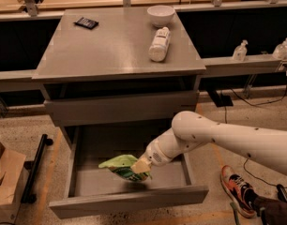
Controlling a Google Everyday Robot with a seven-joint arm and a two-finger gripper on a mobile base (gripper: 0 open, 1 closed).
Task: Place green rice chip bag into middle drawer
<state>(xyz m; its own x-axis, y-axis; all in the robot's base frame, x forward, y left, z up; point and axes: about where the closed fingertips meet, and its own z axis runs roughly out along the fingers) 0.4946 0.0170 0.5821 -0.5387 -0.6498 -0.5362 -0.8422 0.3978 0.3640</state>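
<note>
camera view: end effector [140, 165] pinches the chip bag [119, 165] by one end, so it hangs inside the open drawer [129, 201], low over its floor, near its front wall. release looks next.

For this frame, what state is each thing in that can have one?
middle drawer: pulled open.
upper drawer: closed.
green rice chip bag: gripped, over the open drawer.
gripper: shut on the bag, over the drawer.
white bottle: lying on its side.
bowl: upright.
</note>
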